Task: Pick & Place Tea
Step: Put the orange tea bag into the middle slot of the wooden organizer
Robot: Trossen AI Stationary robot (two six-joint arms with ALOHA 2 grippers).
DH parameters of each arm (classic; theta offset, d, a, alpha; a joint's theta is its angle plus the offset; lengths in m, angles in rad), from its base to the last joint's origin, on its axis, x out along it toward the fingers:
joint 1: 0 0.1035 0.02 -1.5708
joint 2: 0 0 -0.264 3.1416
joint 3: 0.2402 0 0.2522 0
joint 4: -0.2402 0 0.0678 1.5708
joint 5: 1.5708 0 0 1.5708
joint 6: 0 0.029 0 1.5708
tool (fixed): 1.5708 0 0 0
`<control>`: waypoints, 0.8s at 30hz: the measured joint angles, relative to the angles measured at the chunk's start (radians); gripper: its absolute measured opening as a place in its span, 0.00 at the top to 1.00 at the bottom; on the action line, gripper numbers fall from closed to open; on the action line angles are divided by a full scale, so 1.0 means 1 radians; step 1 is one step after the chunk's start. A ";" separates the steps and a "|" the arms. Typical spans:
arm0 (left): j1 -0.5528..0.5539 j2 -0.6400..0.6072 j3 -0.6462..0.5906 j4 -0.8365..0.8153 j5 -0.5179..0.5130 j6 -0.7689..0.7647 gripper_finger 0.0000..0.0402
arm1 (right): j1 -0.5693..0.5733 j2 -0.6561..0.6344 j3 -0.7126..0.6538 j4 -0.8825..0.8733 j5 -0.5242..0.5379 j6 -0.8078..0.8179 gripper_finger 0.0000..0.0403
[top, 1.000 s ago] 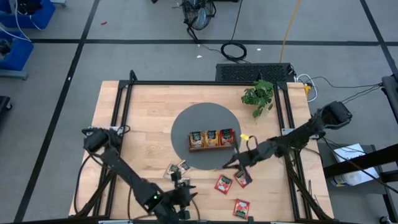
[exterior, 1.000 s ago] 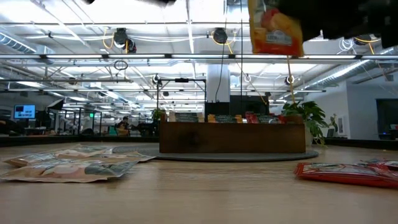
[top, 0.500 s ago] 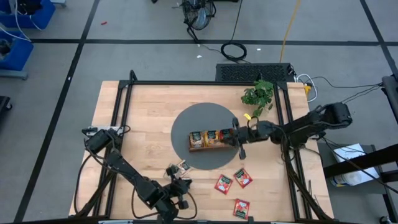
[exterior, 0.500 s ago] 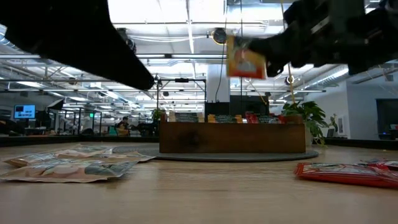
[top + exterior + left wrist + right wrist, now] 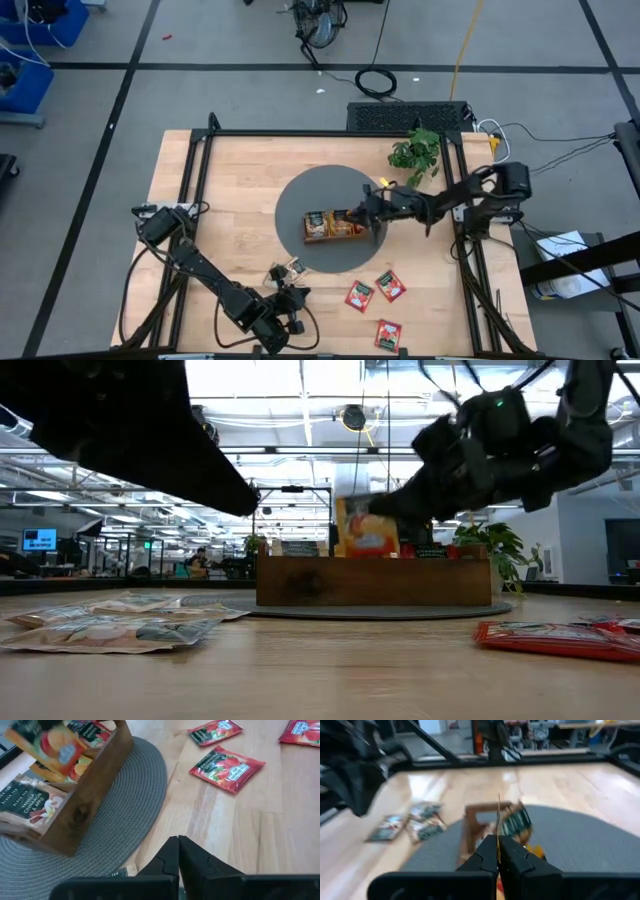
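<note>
The wooden tray (image 5: 335,235) stands on a round grey mat (image 5: 300,200) and holds tea sachets upright. My right gripper (image 5: 362,212) reaches over it from the right, shut on an orange-yellow sachet (image 5: 365,528). Pale tan sachets (image 5: 284,272) lie flat on the wood near the front edge. My left gripper (image 5: 287,297) is just on their near side, shut, with nothing showing between its fingertips (image 5: 178,842). A pale sachet corner (image 5: 127,869) peeks out beside its fingers; whether they touch it, I cannot tell. Three red sachets (image 5: 358,294) (image 5: 390,285) (image 5: 388,333) lie flat at the front right. My right gripper pinches the orange-yellow sachet between its two fingers at its upper right part (image 5: 392,512). The right wrist view shows the sachet edge-on (image 5: 498,815), rising from between the fingertips. The fingers come nearly level from the table's right. The sachet hangs upright over the tray, its lower edge at rim height.
A small green plant (image 5: 415,152) stands at the far right of the table. A black frame rail (image 5: 300,133) runs along the table's edges. Bare wood lies left of the mat (image 5: 220,210).
My right gripper has carried the orange-yellow sachet from above the red sachets toward the far edge, then left over the tray, and down to rim height. My left arm has sunk beside the pale sachets and now shows in the low view.
</note>
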 joint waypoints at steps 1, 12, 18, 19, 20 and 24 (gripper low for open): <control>0.000 0.000 0.000 0.001 0.001 0.000 0.96 | -0.003 0.016 0.000 0.004 0.000 0.000 1.00; -0.001 0.000 0.000 0.005 0.007 0.000 0.93 | -0.003 0.124 0.000 0.084 0.084 0.000 1.00; -0.001 0.000 0.000 0.005 0.007 0.006 0.99 | 0.011 0.125 0.000 0.082 0.082 -0.021 1.00; -0.001 0.000 0.000 0.005 0.007 0.006 0.99 | 0.014 0.125 -0.001 0.082 0.082 -0.022 1.00; -0.001 0.000 0.000 0.005 0.007 0.006 0.99 | 0.018 0.125 -0.001 0.082 0.082 -0.022 1.00; -0.001 0.000 0.000 0.005 0.007 0.006 0.94 | 0.033 0.125 -0.001 0.081 0.082 -0.007 0.97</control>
